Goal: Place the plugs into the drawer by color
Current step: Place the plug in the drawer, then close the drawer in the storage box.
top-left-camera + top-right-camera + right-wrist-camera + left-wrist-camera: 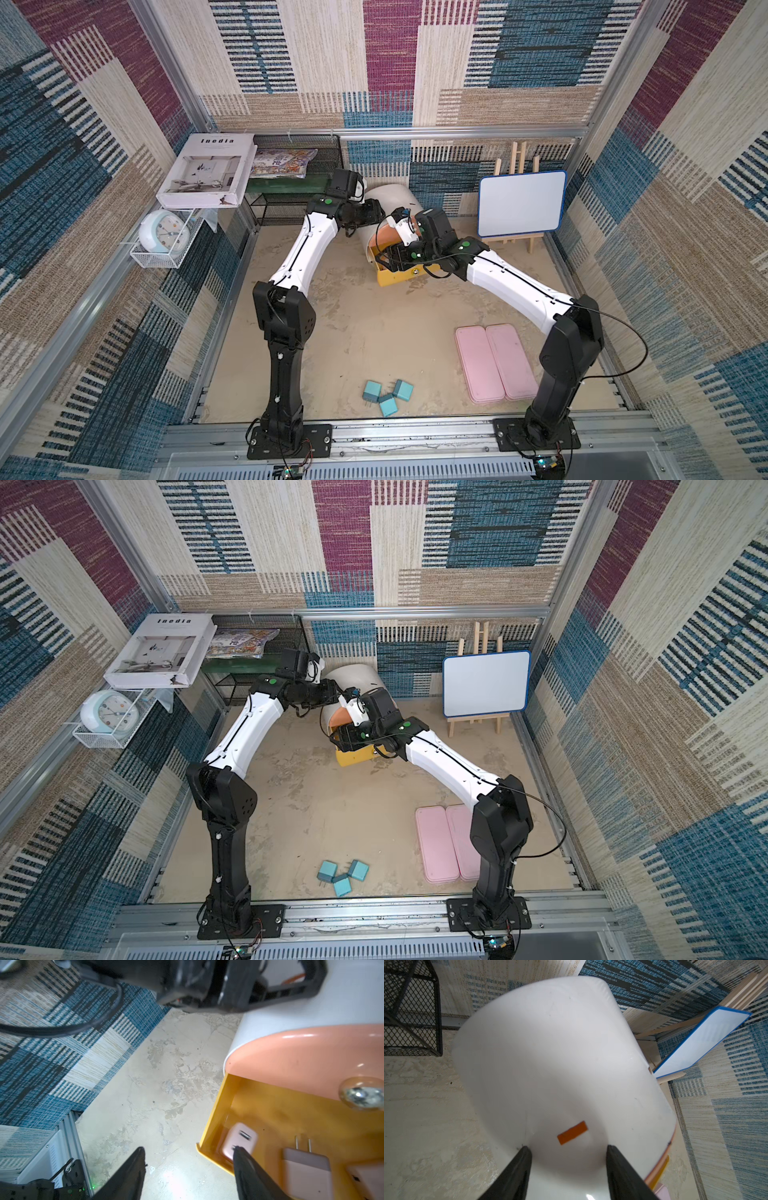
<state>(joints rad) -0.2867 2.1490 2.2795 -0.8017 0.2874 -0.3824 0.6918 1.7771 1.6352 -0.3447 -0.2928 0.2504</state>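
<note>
Three blue plugs [388, 395] lie at 6 o'clock; the drawer [388, 195] stands at 12, a whiteboard [521, 203] at 2, two pink cases [494, 361] at 4. The right gripper [189, 1150], wide and empty, partly masks the drawer's open yellow tray [209, 1126] from above; only the right wrist view shows three pink plugs [239, 1138] inside. The left gripper [568, 1148] is parted, tips on the white shell.

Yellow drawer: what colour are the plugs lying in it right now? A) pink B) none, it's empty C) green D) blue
A: the right wrist view shows pink plugs lying inside the open yellow drawer.
</note>
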